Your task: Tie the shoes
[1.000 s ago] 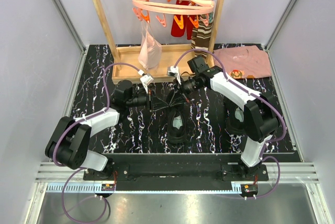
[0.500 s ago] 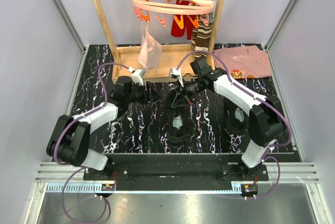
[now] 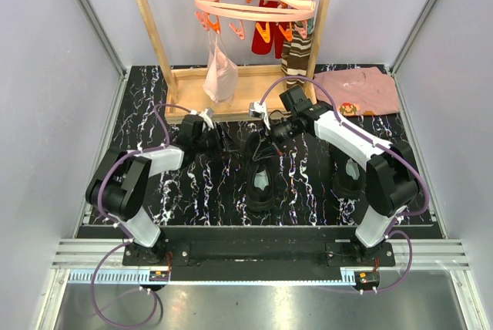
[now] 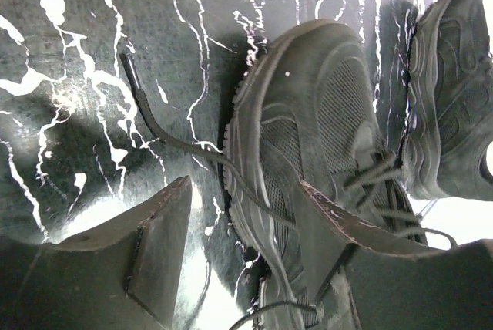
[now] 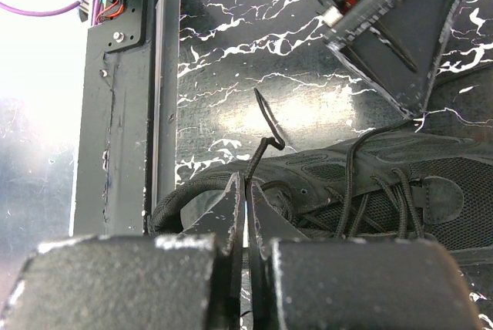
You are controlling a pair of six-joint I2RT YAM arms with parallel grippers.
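Note:
One black shoe lies mid-table with its toe toward the back, and its pale insole shows. The second black shoe lies to the right, partly under my right arm. My right gripper is over the middle shoe's toe end. In the right wrist view it is shut on a thin black lace whose end sticks out past the fingertips. My left gripper is just left of the shoe's toe. In the left wrist view it is open and empty, with the shoe beyond it. A loose lace lies on the table.
A wooden rack stands at the back with a pink clip hanger, a hanging cloth and a striped sock. A pink folded shirt lies back right. The table is black marble-patterned.
My left arm has folded in and its gripper has come down toward the table, staying left of the shoe. My right gripper has barely moved and still holds the lace.

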